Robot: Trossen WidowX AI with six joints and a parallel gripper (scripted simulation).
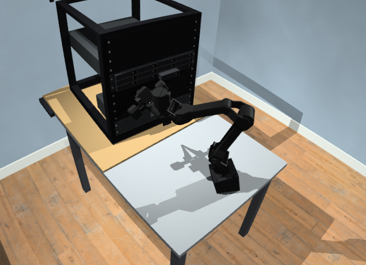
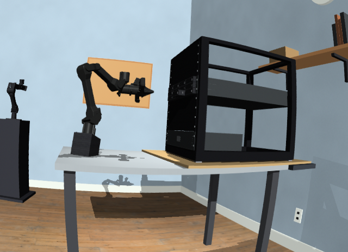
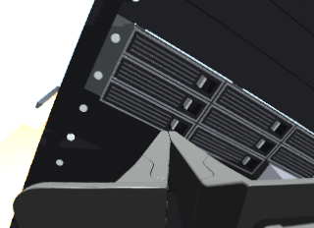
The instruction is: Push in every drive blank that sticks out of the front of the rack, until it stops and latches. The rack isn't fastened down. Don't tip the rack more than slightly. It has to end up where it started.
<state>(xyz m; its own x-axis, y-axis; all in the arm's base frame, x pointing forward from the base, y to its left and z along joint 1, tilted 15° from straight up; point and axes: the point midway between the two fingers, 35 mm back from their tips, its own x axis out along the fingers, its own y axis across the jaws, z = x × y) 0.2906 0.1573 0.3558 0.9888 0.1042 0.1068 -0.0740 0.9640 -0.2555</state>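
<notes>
The black open-frame rack (image 1: 132,64) stands on a tan board at the back of the table. A grid of slotted drive blanks (image 1: 153,72) crosses its front. One blank (image 1: 168,74) sticks out from the others. In the wrist view it shows as the lowest blank of the second column (image 3: 228,151). My gripper (image 2: 151,91) is shut and empty. It hovers in front of the rack at the height of the blanks, a short gap away and touching nothing. In the wrist view its tips (image 3: 168,133) point at the lowest blank of the first column (image 3: 147,110). In the top view the gripper (image 1: 138,98) is dark against the rack front.
The rack's lower front holds a dark panel (image 2: 181,138). The arm's base (image 1: 226,178) sits on the grey table top to the right. A second stand with a small arm (image 2: 13,98) stands on the floor far left. A wall shelf (image 2: 317,57) hangs behind the rack.
</notes>
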